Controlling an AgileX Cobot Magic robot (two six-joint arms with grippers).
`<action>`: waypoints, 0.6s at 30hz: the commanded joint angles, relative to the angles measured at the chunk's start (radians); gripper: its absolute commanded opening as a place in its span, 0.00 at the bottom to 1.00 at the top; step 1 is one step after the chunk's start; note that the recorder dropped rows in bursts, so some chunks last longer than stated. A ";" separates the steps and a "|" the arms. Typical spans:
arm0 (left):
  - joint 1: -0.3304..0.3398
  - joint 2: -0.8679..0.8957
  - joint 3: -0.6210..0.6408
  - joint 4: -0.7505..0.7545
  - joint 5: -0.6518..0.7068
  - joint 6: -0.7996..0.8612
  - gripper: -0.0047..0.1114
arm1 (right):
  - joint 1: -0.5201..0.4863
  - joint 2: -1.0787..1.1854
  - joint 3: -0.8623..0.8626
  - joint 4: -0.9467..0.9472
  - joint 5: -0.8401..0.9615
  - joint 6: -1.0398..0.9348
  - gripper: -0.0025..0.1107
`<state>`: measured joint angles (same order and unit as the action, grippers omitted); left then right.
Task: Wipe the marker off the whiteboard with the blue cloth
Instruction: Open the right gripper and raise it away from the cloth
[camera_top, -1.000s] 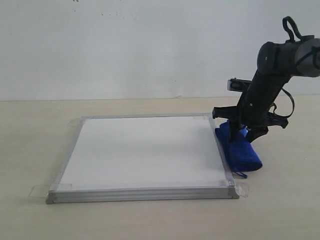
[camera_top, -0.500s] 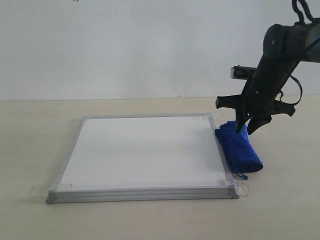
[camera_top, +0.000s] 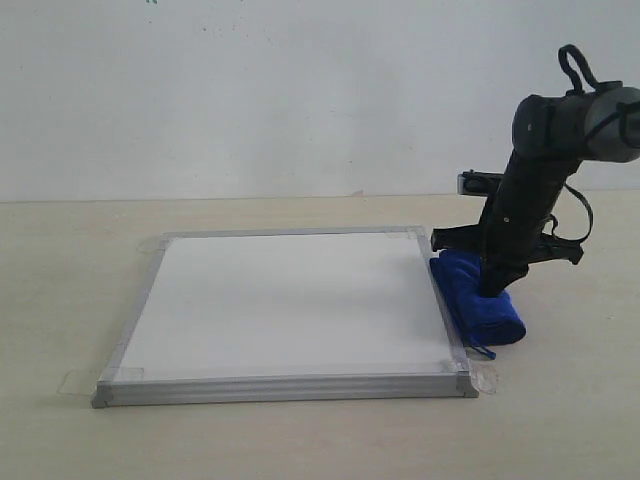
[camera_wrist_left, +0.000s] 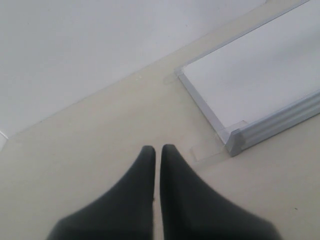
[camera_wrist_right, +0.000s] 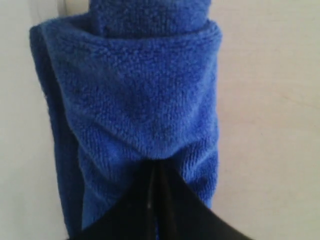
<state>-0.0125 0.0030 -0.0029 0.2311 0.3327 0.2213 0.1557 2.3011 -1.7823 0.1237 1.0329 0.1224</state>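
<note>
The whiteboard (camera_top: 290, 300) lies flat on the table, and its white face shows no red marker line in any view. The blue cloth (camera_top: 470, 305) lies rolled on the table against the board's right frame edge. My right gripper (camera_top: 495, 290) points down into the cloth's middle. In the right wrist view its black fingers meet with their tips sunk in the blue cloth (camera_wrist_right: 135, 90), and folds run in toward the right gripper (camera_wrist_right: 156, 167). My left gripper (camera_wrist_left: 157, 148) is shut and empty over bare table, close to a taped corner of the whiteboard (camera_wrist_left: 260, 75).
A white wall (camera_top: 300, 90) stands behind the beige table (camera_top: 80, 430). Clear tape tabs (camera_top: 487, 378) stick out at the board's corners. The left arm does not show in the exterior view.
Half a second ago the right gripper was lifted above the cloth. It has since come back down into the cloth with its fingers together. The cloth and board have stayed put.
</note>
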 joint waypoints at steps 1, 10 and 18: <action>0.002 -0.003 0.003 -0.002 -0.003 0.005 0.07 | -0.006 0.024 0.005 0.011 -0.003 -0.028 0.02; 0.002 -0.003 0.003 -0.002 -0.003 0.005 0.07 | -0.006 -0.155 0.005 0.011 0.012 -0.101 0.02; 0.002 -0.003 0.003 -0.002 -0.003 0.005 0.07 | -0.006 -0.380 0.156 -0.016 0.018 -0.169 0.02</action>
<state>-0.0125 0.0030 -0.0029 0.2311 0.3327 0.2213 0.1514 2.0061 -1.7197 0.1322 1.0616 -0.0248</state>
